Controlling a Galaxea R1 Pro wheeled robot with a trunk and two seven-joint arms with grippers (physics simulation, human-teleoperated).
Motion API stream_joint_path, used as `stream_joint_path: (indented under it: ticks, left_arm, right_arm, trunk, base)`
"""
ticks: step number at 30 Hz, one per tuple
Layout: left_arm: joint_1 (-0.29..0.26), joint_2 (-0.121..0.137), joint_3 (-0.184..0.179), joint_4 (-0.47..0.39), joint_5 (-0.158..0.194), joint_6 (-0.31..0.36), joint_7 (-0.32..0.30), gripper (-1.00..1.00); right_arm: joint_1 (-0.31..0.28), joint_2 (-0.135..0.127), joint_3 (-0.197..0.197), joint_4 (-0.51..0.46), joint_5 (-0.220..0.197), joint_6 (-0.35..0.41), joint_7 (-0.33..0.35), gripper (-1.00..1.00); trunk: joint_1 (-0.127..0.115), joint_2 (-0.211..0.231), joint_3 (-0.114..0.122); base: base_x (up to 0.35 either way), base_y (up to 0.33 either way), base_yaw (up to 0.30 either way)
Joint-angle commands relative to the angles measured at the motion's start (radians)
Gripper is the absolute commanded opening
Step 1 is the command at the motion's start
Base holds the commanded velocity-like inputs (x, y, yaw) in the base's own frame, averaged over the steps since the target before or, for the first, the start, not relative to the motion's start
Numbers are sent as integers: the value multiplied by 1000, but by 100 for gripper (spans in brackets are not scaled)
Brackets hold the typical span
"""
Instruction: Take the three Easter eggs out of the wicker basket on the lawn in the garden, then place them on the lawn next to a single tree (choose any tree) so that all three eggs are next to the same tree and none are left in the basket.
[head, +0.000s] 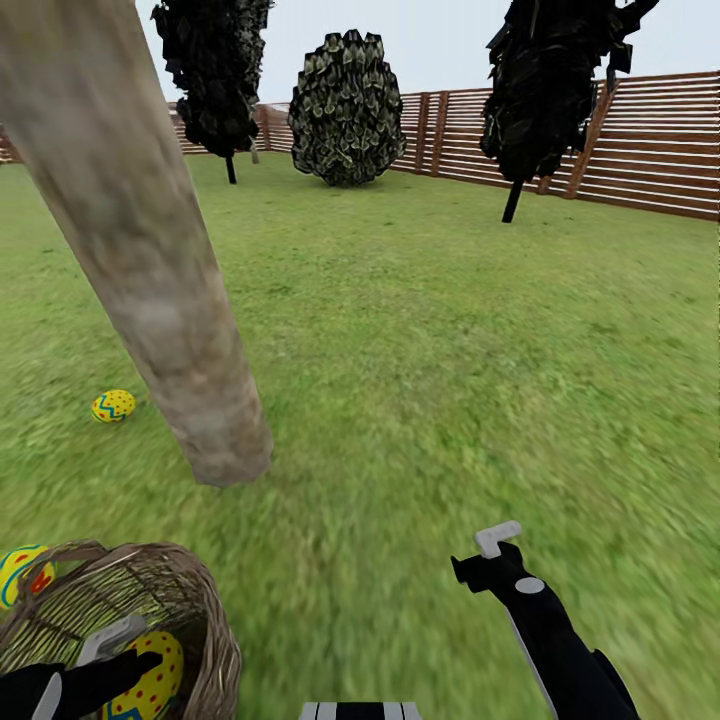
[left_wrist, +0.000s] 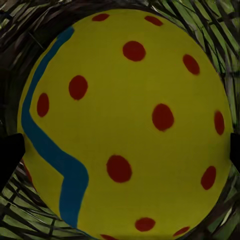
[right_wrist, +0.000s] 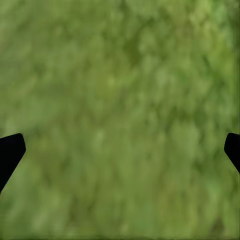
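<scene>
Eggs, basket, tree trunk on lawn.
Left gripper (head: 120, 655) inside wicker basket (head: 205, 610), jaws spread either side of one egg (left_wrist: 125, 120); whether they press it, cannot tell. Second egg (head: 113, 405) on lawn (head: 450, 350) near tree (head: 150, 270); third (head: 22, 570) just beside basket. Right gripper (right_wrist: 120, 150) spread, empty, above grass.

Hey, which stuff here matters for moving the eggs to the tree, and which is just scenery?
Job: egg on grass; egg in basket; egg beside basket; basket; trunk; lawn; left tool.
Scenery: fence; bush; dark trees.
</scene>
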Motion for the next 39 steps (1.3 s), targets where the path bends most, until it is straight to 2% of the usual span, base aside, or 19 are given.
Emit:
stream_joint_path:
  ticks: [1,39]
  left_arm:
    - [0,0,2,-1,10,8,1,-100]
    - [0,0,-1,-2,10,8,0,-100]
  right_arm:
    - [-1,-1,1,-1,11,6,7,100]
    - [-1,-1,1,23,9,18,5,100]
  trunk:
    - [-1,0,3]
    - [-18,9,150]
  base:
    - [-10,0,0]
    - [-8,0,0]
